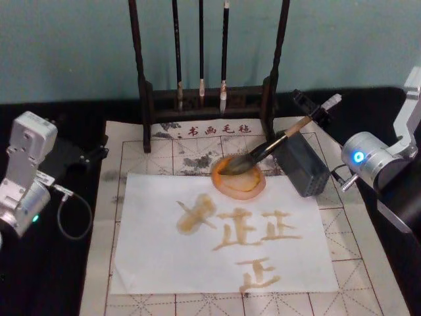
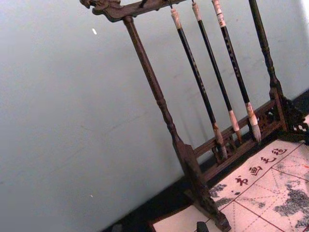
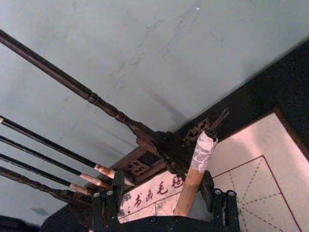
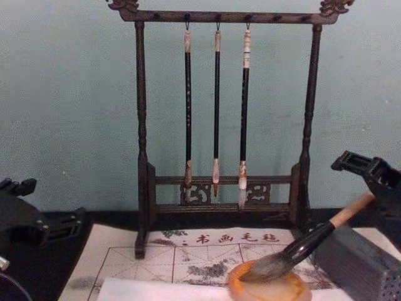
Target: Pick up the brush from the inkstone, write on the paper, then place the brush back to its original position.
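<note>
- Head view: brush [image 1: 273, 145] lies tilted with its bristle head resting in the inkstone [image 1: 238, 176] and its tan handle leaning up and away over the grey perforated box [image 1: 301, 161], which sits just beside the inkstone. The right gripper [image 1: 314, 108] is at the handle's white-wrapped end; its jaws are open and do not pinch the handle. The inkstone overlaps the far edge of the paper [image 1: 151, 263], which bears brownish written characters. The paper lies on the gridded mat [image 1: 355, 230]. Beyond the inkstone stands the dark brush rack [image 1: 148, 99] with three thin brushes [image 1: 201, 52]. The left gripper [image 1: 92, 155] sits well apart from the inkstone, off the mat's edge; its jaws are open.
- Left wrist view: the brush rack [image 2: 159, 96] and its three hanging thin brushes [image 2: 212, 82] stand before a pale wall, with a corner of the mat [image 2: 260, 188] at the rack's foot.
- Right wrist view: the brush's handle [image 3: 195, 179] rises between the right gripper's fingers [image 3: 107, 208], which stand on either side of it; they are open and do not grip it.
- Chest view: the brush [image 4: 301, 251] slants with its bristles in the inkstone [image 4: 269, 290], and the right gripper [image 4: 369, 172] is at its upper end, above the perforated box [image 4: 357, 263].
</note>
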`<action>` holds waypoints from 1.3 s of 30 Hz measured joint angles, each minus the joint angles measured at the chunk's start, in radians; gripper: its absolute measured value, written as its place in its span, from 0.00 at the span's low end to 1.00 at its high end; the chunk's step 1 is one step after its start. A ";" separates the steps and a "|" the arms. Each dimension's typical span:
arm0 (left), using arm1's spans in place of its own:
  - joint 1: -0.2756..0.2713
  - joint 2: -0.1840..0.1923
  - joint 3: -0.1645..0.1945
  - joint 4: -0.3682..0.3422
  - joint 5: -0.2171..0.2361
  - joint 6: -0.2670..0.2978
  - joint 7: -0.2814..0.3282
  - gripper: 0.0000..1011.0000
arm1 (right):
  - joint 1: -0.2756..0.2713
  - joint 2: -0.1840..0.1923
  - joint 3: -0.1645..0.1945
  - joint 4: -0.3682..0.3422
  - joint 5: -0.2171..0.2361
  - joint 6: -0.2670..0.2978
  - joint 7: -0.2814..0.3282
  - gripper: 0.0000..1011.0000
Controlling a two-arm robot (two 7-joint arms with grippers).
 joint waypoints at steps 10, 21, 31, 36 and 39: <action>0.000 0.000 0.000 0.000 0.000 0.000 0.000 0.99 | 0.002 0.019 -0.016 0.006 0.024 -0.011 -0.029 0.99; 0.000 0.000 0.000 0.000 0.000 0.000 0.000 0.99 | -0.037 0.061 -0.020 -0.042 0.068 -0.009 -0.049 0.99; 0.000 0.000 0.000 0.000 0.000 0.000 0.000 0.99 | -0.112 0.138 -0.033 -0.142 0.053 -0.055 -0.012 0.99; 0.000 0.000 0.000 0.000 0.000 0.000 0.000 0.99 | -0.154 0.185 -0.067 -0.183 -0.042 -0.128 0.050 0.99; 0.000 0.000 0.000 0.000 0.000 0.000 0.000 0.99 | -0.167 0.199 -0.081 -0.189 -0.100 -0.161 0.075 0.99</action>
